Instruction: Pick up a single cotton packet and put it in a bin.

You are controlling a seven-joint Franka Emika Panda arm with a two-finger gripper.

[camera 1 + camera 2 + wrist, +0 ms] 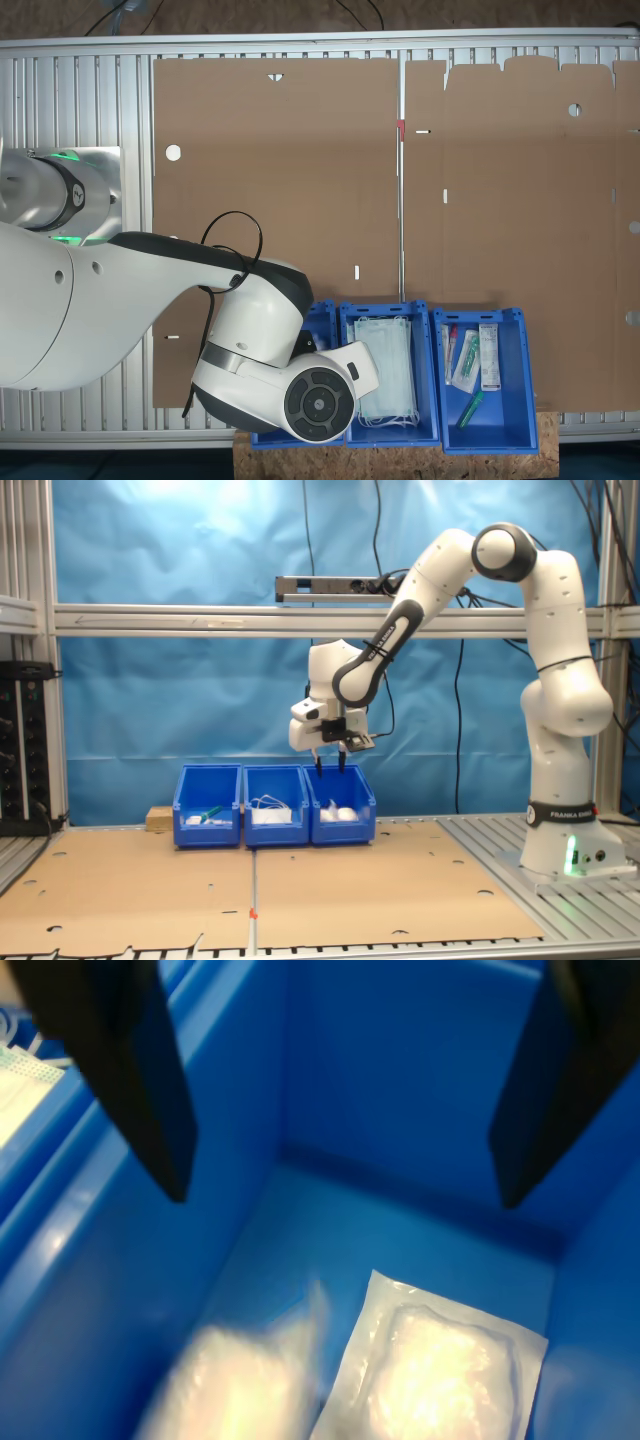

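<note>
Above bin (341, 805): gripper (330, 766) hangs fingers-down, spread apart, grasping nothing; packet (435, 1365) flat on bin floor beneath, second blurred packet (240, 1380) beside; likely just released blurred packet.

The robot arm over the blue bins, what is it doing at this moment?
The gripper hangs open just above the bin at the second exterior view's right end of the row of three. In the wrist view a cotton packet lies flat on this bin's floor, with a second, blurred white shape beside it. The fingers hold nothing.
</note>
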